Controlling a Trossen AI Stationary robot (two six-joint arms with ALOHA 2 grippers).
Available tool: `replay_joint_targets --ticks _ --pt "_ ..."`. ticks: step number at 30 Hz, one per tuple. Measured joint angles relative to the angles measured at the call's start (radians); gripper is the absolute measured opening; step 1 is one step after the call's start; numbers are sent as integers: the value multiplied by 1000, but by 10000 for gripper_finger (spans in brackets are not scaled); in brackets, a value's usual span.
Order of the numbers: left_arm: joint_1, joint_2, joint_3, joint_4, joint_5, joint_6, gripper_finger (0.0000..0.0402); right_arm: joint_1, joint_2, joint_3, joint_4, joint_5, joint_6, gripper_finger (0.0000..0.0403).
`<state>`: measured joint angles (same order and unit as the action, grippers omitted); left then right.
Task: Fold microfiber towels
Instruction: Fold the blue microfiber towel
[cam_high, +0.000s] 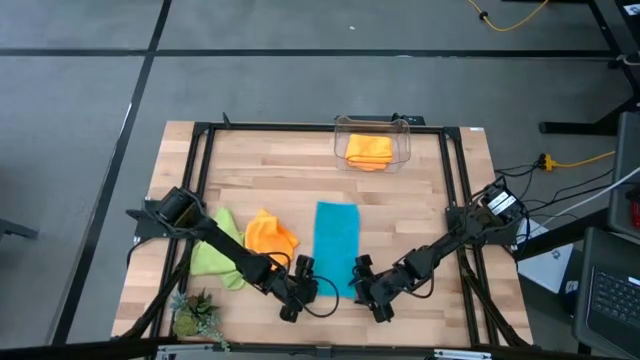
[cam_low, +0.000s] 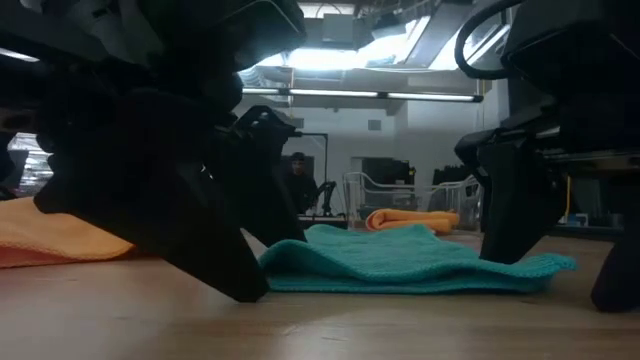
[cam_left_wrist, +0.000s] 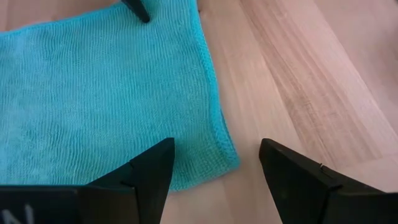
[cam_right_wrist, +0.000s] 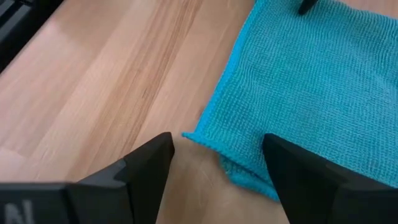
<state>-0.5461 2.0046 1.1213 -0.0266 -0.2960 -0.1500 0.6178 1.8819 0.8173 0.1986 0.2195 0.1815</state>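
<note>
At the near edge of the table (cam_high: 400, 200), sitting low at the two near corners of the turquoise towel (cam_high: 336, 243): left gripper (cam_high: 304, 268) at the near-left corner, right gripper (cam_high: 361, 272) at the near-right one, both with fingers spread apart and clamping nothing. Lying folded into a long strip at mid-table, long axis running from the near edge toward the far side, so the near short end falling right between the two grippers and both arms being about equally close. In the left wrist view, showing the towel corner (cam_left_wrist: 217, 155) just ahead of the open fingers; in the right wrist view, showing the other corner (cam_right_wrist: 205, 140) between the finger tips, not yet pinched. Likely lining up for pinching both near corners and carrying them away along the long axis. Resting left of the strip: orange towel (cam_high: 268, 232) and lime green towel (cam_high: 215, 255), touching each other; second orange towel (cam_high: 368, 150) lying in the clear bin (cam_high: 402, 128) at the far side. Standing at the near-left corner: small plant (cam_high: 195, 315).
</note>
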Motion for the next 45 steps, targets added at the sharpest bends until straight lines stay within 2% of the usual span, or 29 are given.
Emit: replay_joint_targets --ticks 5,10,26,36,39,45 --pt "6 13 2 -5 1 0 233 0 1 -1 -4 -1 1 259" --pt "16 15 4 -40 13 0 217 -1 2 -1 -14 13 -1 249" --pt "24 22 -1 -46 10 6 119 -5 4 -2 -20 29 -3 94" --pt "15 25 -5 11 -2 7 10 -6 4 -4 -15 57 -2 26" --pt "4 25 -6 42 -9 6 4 -6 4 -5 8 59 -3 9" --pt "-16 32 22 47 -7 3 0 4 -8 6 21 57 26 6"
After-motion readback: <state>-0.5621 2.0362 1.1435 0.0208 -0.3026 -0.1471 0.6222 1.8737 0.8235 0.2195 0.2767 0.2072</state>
